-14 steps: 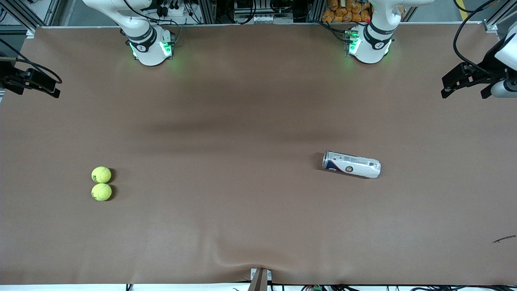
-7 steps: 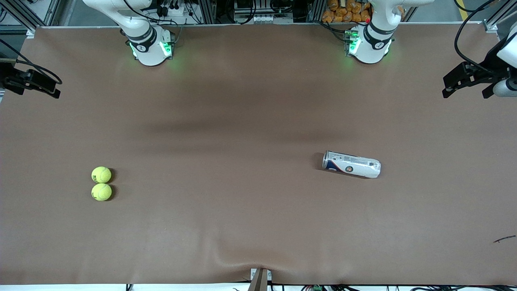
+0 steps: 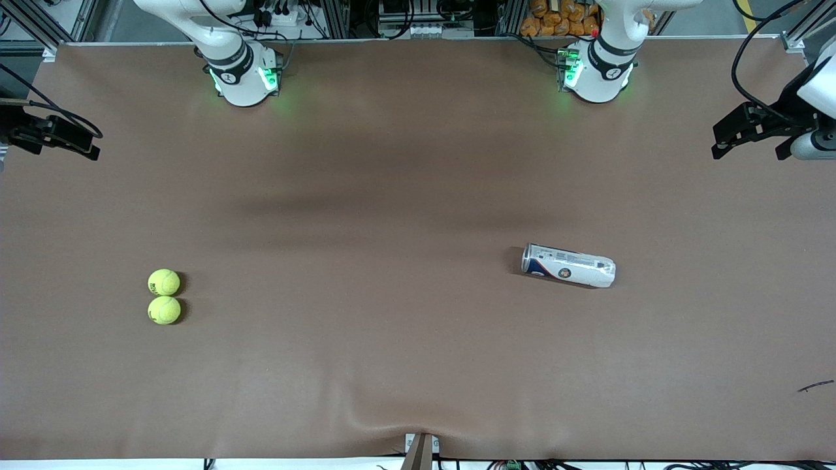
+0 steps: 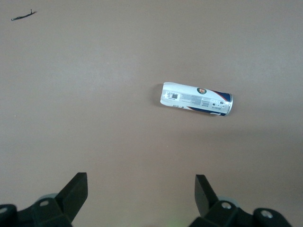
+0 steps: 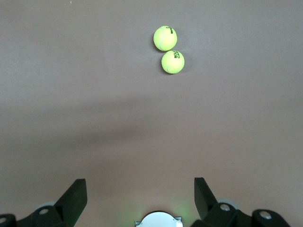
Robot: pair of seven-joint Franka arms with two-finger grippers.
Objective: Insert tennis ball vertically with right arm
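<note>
Two yellow tennis balls (image 3: 164,282) (image 3: 164,311) touch each other on the brown table toward the right arm's end; they also show in the right wrist view (image 5: 173,62) (image 5: 165,38). A white ball can (image 3: 568,266) with a blue end lies on its side toward the left arm's end, also in the left wrist view (image 4: 197,99). My right gripper (image 3: 62,137) is open and empty, high over the table's edge at the right arm's end. My left gripper (image 3: 751,134) is open and empty, high over the left arm's end.
The two arm bases (image 3: 243,78) (image 3: 595,75) stand along the table's back edge. A small dark scrap (image 3: 815,386) lies near the front corner at the left arm's end. A bracket (image 3: 420,450) sticks up at the middle of the front edge.
The left gripper has not moved; the right gripper has barely moved. The balls and the can lie as before.
</note>
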